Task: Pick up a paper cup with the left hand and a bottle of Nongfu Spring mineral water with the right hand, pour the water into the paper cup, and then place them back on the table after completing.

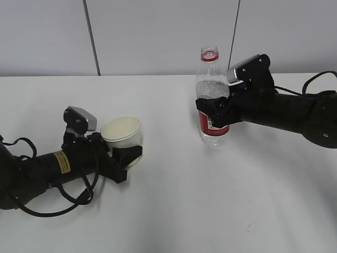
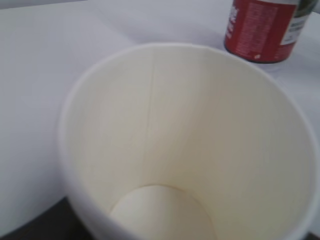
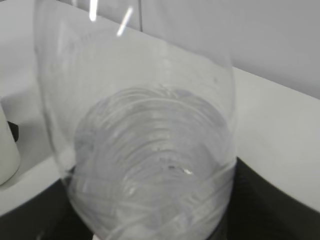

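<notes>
Paper cup (image 1: 122,133) sits clasped in the left gripper (image 1: 126,154); the right gripper (image 1: 211,112) clasps the bottle (image 1: 212,100).

Worktop (image 1: 174,211): large, plain white, matte; it fills the lower part of the exterior view and meets a pale panelled wall (image 1: 158,37) at the back.
Left part: a white paper cup (image 1: 122,135), open mouth up and tilted slightly; whether its base rests on the surface cannot be told.
Right of centre: a clear bottle (image 1: 212,100) with a red label, upright, uncapped; its base appears to meet the surface.
Spacing: cup and bottle stand well apart.
</notes>
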Robot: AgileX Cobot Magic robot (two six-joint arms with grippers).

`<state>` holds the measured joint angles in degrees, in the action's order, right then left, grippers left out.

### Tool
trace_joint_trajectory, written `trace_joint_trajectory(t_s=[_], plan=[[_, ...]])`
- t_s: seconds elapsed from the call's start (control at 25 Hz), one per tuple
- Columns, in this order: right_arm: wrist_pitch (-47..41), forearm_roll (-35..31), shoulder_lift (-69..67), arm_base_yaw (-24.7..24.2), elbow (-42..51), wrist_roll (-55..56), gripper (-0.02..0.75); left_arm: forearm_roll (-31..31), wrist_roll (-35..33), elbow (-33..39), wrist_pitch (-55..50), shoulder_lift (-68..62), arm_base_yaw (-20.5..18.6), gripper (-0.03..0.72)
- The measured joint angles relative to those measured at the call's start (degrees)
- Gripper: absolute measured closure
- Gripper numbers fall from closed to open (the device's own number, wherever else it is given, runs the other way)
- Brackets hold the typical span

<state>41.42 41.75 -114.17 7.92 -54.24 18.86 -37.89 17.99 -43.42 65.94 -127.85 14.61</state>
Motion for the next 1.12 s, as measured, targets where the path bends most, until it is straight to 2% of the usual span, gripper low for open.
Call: trace_joint_trajectory(t_s=[0.4,1.12], plan=[[-2.4,9.3,1.0,0.0,-1.6,-0.6,0.262,0.0,0.2,-1.9,-0.4,0.0,5.2,0.305],[-14.4,24.5,1.2,0.0,-9.4,0.6,0.262,-1.4,3.0,-4.1,-0.5,0.0,5.6,0.305]])
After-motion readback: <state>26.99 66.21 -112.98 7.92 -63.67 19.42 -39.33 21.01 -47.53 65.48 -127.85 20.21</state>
